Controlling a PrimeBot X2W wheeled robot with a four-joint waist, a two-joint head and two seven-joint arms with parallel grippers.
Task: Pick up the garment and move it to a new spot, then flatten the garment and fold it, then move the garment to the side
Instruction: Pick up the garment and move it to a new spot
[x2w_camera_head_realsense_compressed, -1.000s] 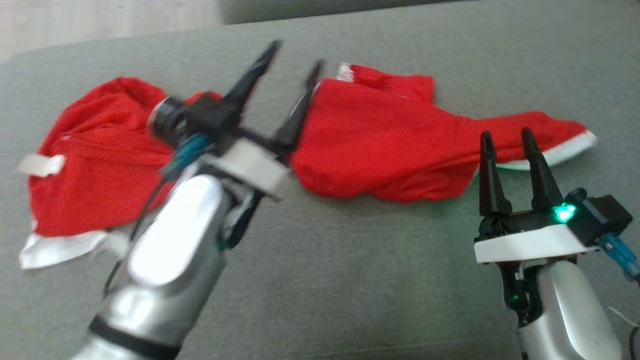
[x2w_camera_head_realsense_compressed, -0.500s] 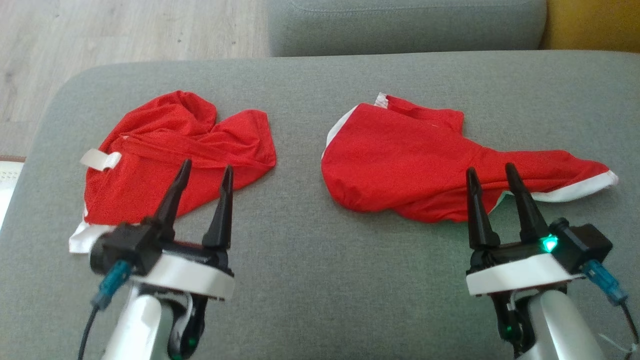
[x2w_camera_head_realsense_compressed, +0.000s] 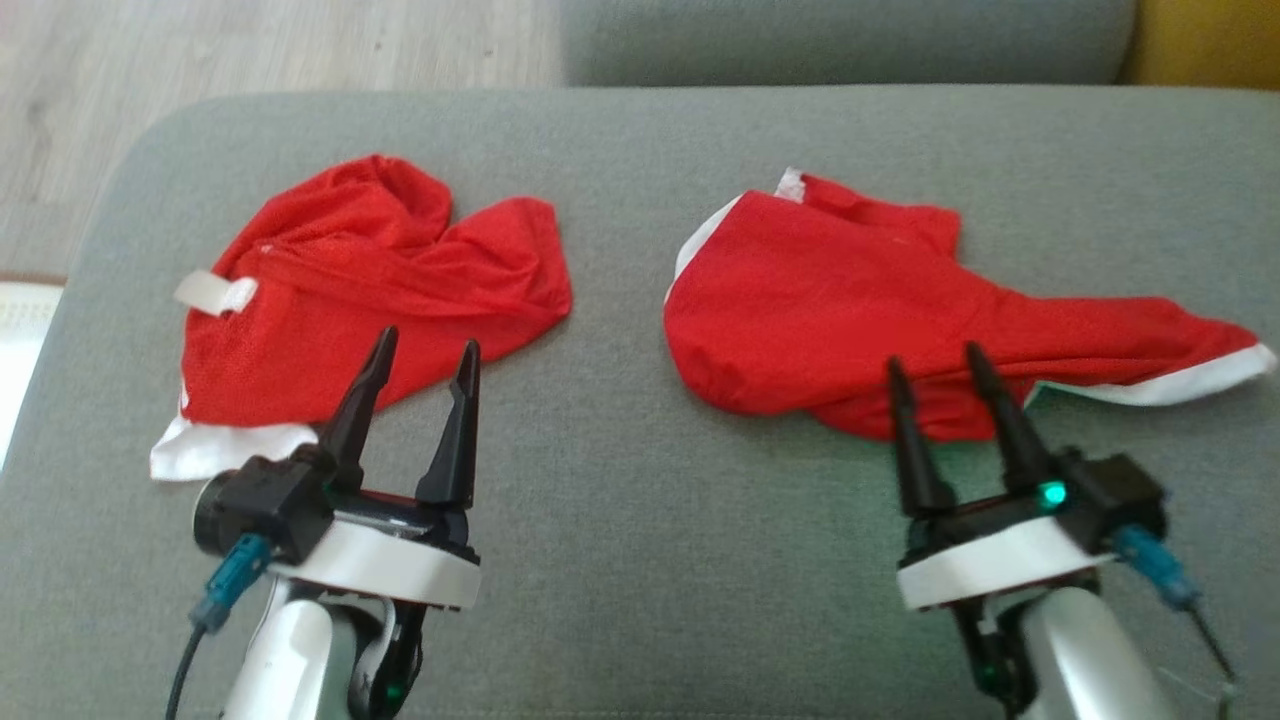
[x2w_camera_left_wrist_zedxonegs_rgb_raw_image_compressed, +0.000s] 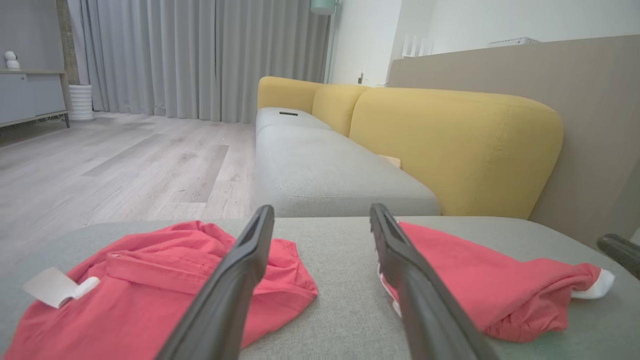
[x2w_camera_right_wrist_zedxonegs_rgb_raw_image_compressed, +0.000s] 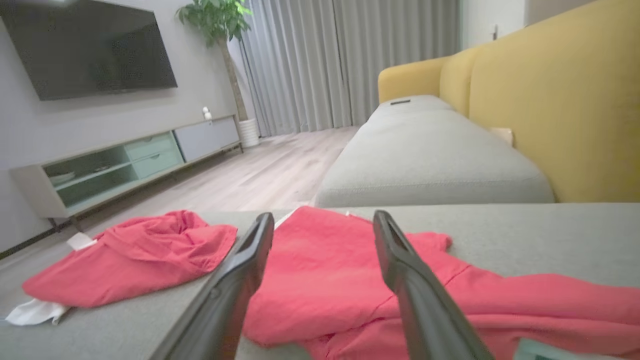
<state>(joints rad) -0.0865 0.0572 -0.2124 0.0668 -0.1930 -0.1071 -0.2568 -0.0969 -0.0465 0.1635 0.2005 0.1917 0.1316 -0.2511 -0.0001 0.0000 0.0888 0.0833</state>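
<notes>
You're at pick-up, I reckon. L gripper (x2w_camera_head_realsense_compressed: 427, 342) & R gripper (x2w_camera_head_realsense_compressed: 932, 357) both gape, empty. Right red garment (x2w_camera_head_realsense_compressed: 850, 310) lies on grey cushion (x2w_camera_head_realsense_compressed: 620, 500), just ahead of R gripper. Next: reach fwd, pinch near hem.

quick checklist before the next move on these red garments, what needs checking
1. Left gripper open, nothing held: ok.
2. Right gripper open, nothing held: ok.
3. Left red garment flat: not ok, bunched.
4. Right red garment flat: not ok, rumpled, with one end trailing rightward.
5. Both garments lying on the grey cushion: ok.
6. Which garment to pick: cannot tell.
</notes>
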